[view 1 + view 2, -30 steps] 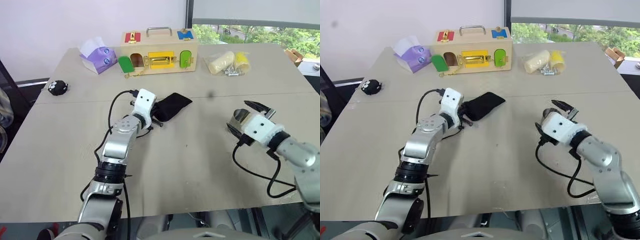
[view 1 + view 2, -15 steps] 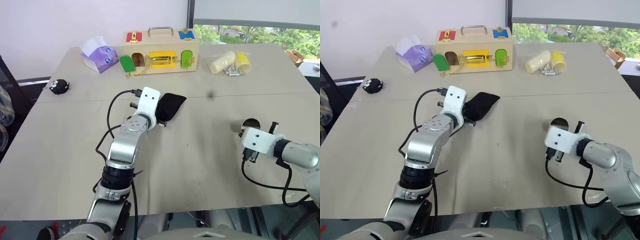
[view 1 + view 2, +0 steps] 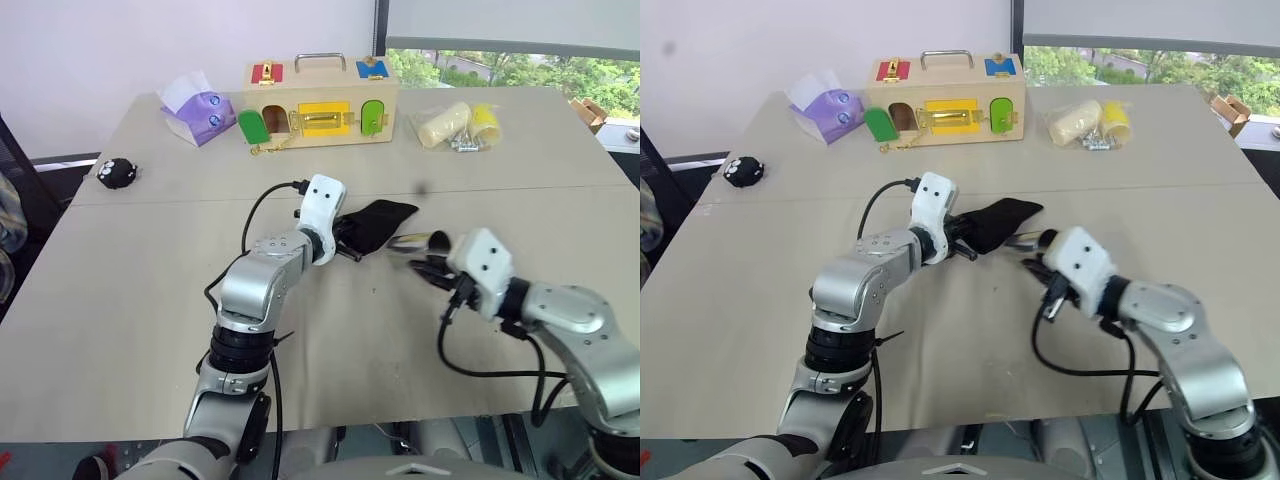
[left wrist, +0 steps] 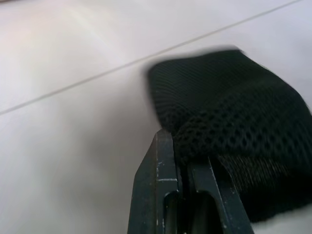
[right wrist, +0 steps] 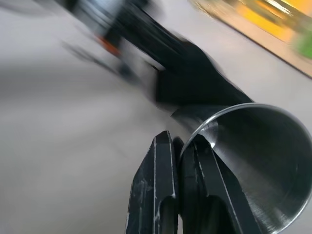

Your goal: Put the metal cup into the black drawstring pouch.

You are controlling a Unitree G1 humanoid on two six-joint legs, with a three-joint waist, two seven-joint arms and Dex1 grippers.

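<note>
Cup (image 5: 253,161) shiny steel, tapered; pouch (image 3: 378,222) matte black mesh.

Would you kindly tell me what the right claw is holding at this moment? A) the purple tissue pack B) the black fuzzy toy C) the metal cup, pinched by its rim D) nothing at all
C: the right claw is shut on the rim of the metal cup, carried close to the black drawstring pouch held by the left claw.
</note>
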